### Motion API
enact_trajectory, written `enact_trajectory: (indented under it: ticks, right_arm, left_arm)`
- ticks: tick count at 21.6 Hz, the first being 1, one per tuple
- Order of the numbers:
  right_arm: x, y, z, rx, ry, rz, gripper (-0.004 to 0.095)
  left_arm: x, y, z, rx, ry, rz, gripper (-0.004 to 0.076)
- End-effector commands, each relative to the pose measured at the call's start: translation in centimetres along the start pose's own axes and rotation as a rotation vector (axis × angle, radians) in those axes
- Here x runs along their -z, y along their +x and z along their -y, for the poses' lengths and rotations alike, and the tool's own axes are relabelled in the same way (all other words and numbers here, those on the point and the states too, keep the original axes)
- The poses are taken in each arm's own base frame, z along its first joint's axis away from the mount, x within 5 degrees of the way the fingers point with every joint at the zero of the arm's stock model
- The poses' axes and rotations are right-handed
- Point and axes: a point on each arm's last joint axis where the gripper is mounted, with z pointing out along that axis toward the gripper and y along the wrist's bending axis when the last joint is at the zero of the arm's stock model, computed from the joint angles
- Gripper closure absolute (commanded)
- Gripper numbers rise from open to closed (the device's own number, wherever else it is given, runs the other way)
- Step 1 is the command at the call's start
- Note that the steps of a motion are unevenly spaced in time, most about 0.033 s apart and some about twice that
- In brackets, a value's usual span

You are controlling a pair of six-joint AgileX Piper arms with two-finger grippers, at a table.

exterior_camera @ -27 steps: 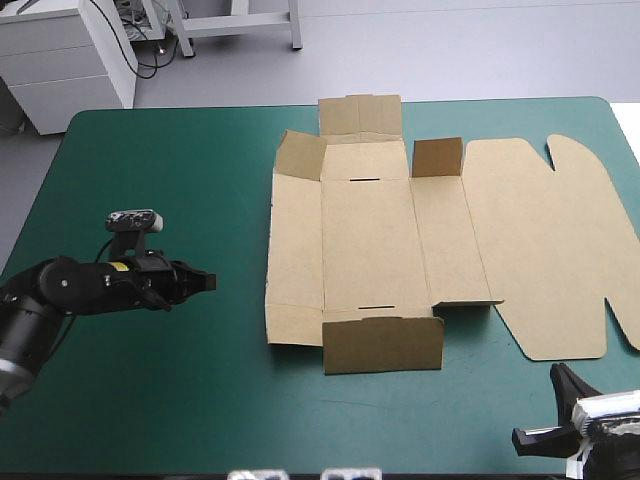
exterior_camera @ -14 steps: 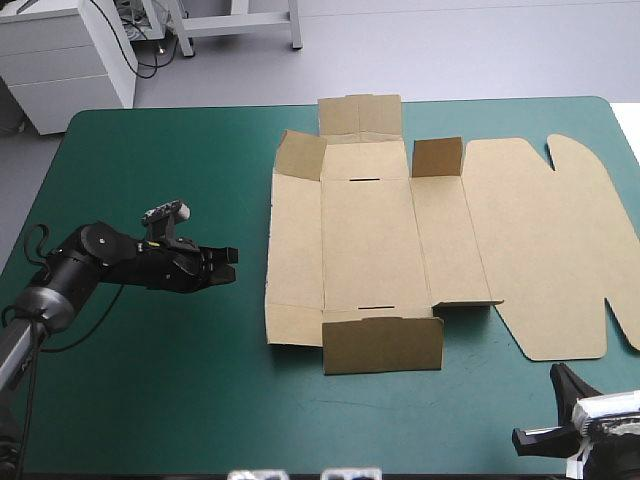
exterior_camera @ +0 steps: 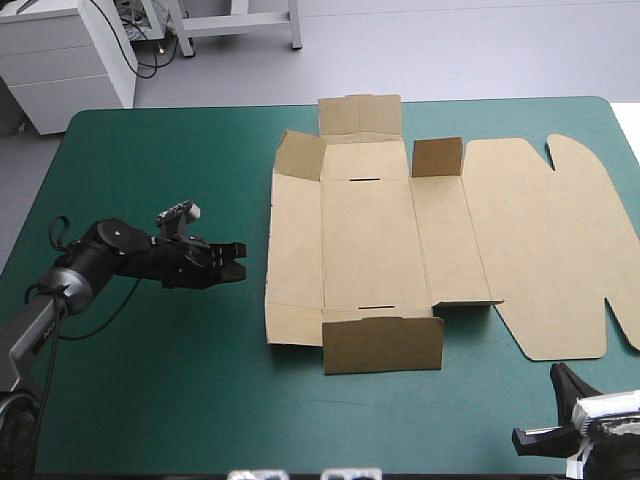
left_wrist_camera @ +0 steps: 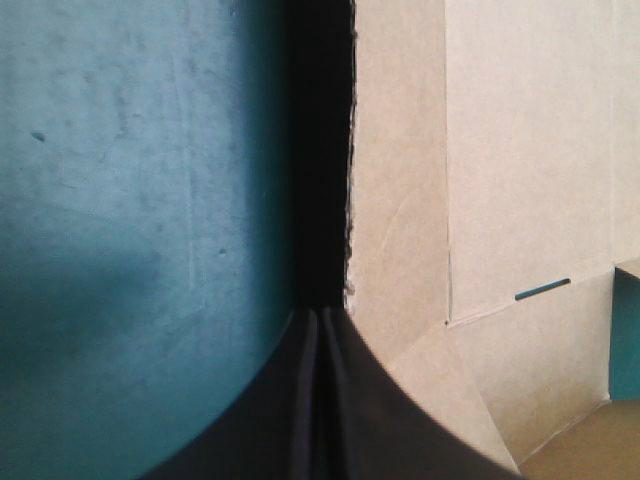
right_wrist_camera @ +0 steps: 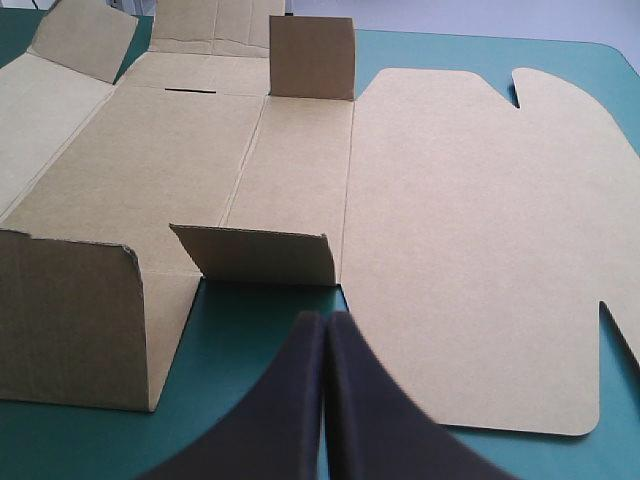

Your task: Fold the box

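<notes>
Box [exterior_camera: 400, 240] mostly flat on worktop [exterior_camera: 150, 380], end flaps raised (0 walls tucked); folding barely begun. Left jaws closed, box edge just ahead; right jaws closed, empty.

Teal-green table cover [exterior_camera: 150, 400]

A pale grey floor [exterior_camera: 480, 50] is stretching beyond the far edge of the teal-green surface [exterior_camera: 150, 400], a white cabinet [exterior_camera: 60, 70] is standing off its far left corner, and a white frame [exterior_camera: 240, 20] is standing nearby among dark cables [exterior_camera: 150, 52].
</notes>
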Motion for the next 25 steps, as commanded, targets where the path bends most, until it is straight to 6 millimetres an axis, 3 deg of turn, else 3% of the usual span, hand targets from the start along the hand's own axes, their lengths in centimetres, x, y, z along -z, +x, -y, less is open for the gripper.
enact_trajectory:
  ticks: [1, 5, 13, 16, 21, 25]
  right_arm:
    - [0.4, -1.2, 0.1, 0.002, 0.010, 0.092, 0.0927]
    - [0.4, -1.2, 0.1, 0.002, 0.010, 0.092, 0.0927]
    - [0.4, -1.2, 0.1, 0.002, 0.010, 0.092, 0.0927]
    - [0.4, -1.2, 0.1, 0.002, 0.010, 0.092, 0.0927]
    - [0.4, -1.2, 0.1, 0.002, 0.010, 0.092, 0.0927]
    - [0.4, -1.2, 0.1, 0.002, 0.010, 0.092, 0.0927]
  left_arm:
    - [0.1, -0.8, 1.2, -0.004, 0.098, 0.021, 0.0731]
    - [-1.1, -1.4, 1.2, -0.016, 0.164, -0.046, 0.0731]
    - [-1.0, -1.9, 1.6, -0.134, 0.172, -0.036, 0.0723]
    - [-1.0, -2.0, 1.6, -0.137, 0.172, -0.031, 0.0640]
    - [-1.0, -2.5, 1.6, -0.106, 0.176, 0.028, 0.0353]
    - [-0.9, -3.0, 1.7, -0.071, 0.185, 0.080, 0.0301]
